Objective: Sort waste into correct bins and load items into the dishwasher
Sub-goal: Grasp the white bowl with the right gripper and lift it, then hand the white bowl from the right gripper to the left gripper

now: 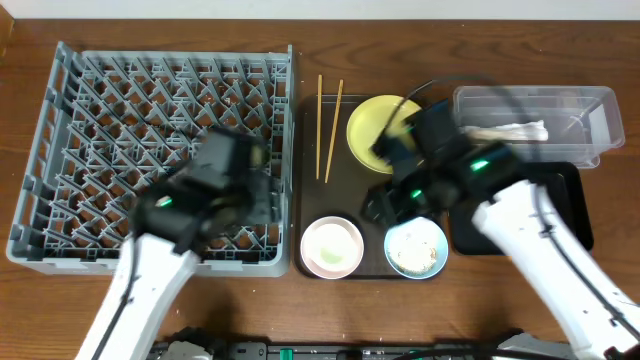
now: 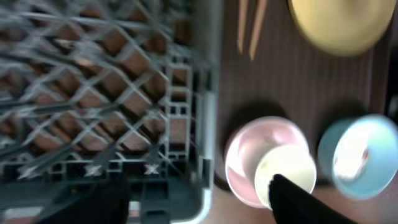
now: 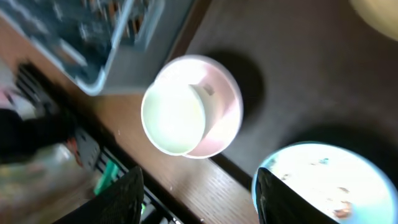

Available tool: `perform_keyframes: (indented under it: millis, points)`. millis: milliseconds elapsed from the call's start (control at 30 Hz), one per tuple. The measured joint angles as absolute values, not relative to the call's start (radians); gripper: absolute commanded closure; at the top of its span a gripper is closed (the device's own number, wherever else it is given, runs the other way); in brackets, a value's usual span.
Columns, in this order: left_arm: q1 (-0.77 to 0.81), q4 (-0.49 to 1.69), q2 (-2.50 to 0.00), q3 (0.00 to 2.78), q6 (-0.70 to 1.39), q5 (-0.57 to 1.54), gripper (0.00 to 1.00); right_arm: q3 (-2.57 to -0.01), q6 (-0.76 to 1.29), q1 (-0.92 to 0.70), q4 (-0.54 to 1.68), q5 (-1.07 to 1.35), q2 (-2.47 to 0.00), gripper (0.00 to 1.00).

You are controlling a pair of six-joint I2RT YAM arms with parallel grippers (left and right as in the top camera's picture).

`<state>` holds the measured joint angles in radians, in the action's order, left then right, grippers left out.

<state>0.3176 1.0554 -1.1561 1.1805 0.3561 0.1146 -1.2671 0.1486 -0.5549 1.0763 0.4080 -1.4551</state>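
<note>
Overhead view: you have the dark brown serving tray (image 1: 312, 170) on the wooden surface (image 1: 620, 300); every place below is read from that tray.
Dish rack (image 1: 150, 150): just beside the tray's left edge.
Chopsticks (image 1: 328, 130): on the tray, far left part, lying side by side.
Yellow plate (image 1: 372, 128): on the tray, far right part, partly under your right arm.
Small white dish (image 3: 173, 118): near left corner of the tray, sitting inside a pinkish dish (image 3: 227, 115).
Blue bowl (image 2: 328, 152): near right corner of the tray, with white food scraps (image 1: 416, 252) in it.
Clear tub (image 1: 600, 100): off the tray's right edge, far side; a crumpled tissue (image 1: 512, 131) lies in it.
Black tray (image 1: 575, 200): off the tray's right edge, near side, partly under your right arm.
Left claw (image 2: 202, 202): over the rack's corner beside the tray's near left edge; fingers spread wide, holding nothing.
Right claw (image 3: 199, 202): above the tray's near edge, between the stacked dishes and the bowl; fingers apart, empty.
</note>
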Motion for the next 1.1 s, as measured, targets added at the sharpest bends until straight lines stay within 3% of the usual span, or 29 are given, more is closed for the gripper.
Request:
perform_keyframes:
  millis: [167, 300, 467, 633, 800, 1100]
  points:
    - [0.215, 1.056, -1.047, 1.185, 0.386, 0.104, 0.16, -1.139, 0.179, -0.669, 0.953, 0.319, -1.46, 0.45]
    - [0.198, 1.048, -0.998, 1.187, 0.393, 0.105, 0.15, -1.049, 0.21, -0.718, 0.813, 0.283, -1.462, 0.53]
    - [0.198, 1.048, -0.986, 1.187, 0.393, 0.105, 0.14, -1.013, 0.255, -0.725, 0.767, 0.27, -1.517, 0.57]
    - [0.198, 1.047, -0.986, 1.187, 0.394, 0.105, 0.14, -1.013, 0.302, -0.725, 0.748, 0.29, -1.604, 0.87]
    - [0.198, 1.048, -0.986, 1.187, 0.394, 0.107, 0.13, -1.02, 0.336, -0.719, 0.759, 0.299, -1.608, 0.99]
    - [0.198, 0.915, -0.987, 1.187, 0.39, 0.242, 0.13, -1.201, 0.315, -0.534, 0.845, 0.321, -1.494, 0.99]
